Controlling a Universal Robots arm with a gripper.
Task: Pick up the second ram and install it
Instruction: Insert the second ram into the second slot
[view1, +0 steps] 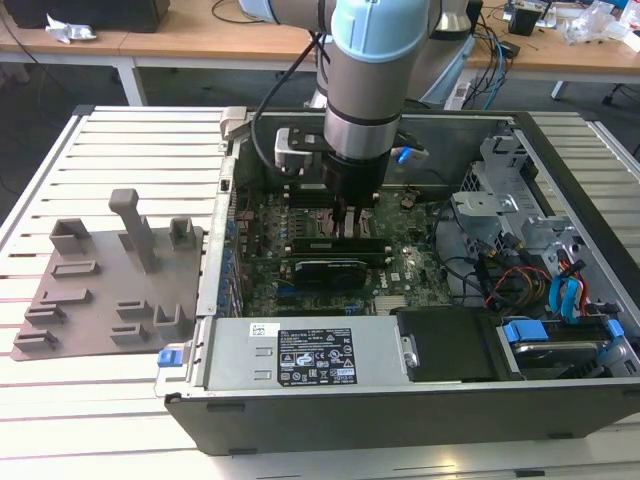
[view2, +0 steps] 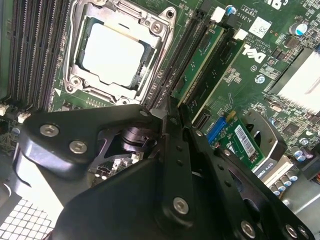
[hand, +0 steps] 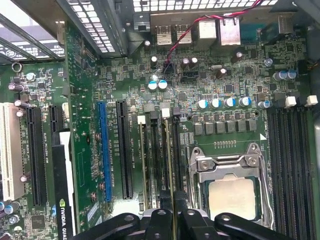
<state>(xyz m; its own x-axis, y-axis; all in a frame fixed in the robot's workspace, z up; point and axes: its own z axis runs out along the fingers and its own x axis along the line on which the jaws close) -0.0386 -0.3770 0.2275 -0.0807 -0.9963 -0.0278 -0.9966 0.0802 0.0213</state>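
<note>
1. Reaching down into the open computer case (view1: 400, 400), the gripper (view1: 352, 218) stands over the motherboard (view1: 400, 270), right beside the CPU socket (hand: 231, 187).
2. In the first wrist view the gripper's fingers (hand: 167, 222) are drawn together, clamped on the top edge of the second ram (hand: 166, 160), a thin green stick standing on edge in a slot just beside the CPU socket.
3. Another green stick (hand: 143, 160) stands in a neighbouring slot, on the side of the second ram away from the CPU socket.
4. Farther from the CPU socket on that same side lie a blue expansion slot (hand: 103, 150) and a black card (hand: 65, 185).
5. Also inside the case, well apart from the CPU socket, are a labelled grey power supply (view1: 300, 358), a bundle of coloured cables (view1: 520, 285) and blue drive latches (view1: 525, 332).
6. The case rests on a white slatted table (view1: 110, 150); a grey tray with upright holders (view1: 110, 280) lies on it beside the case, on the exterior view's left.
7. Wooden desks (view1: 200, 40) stand behind the table.
</note>
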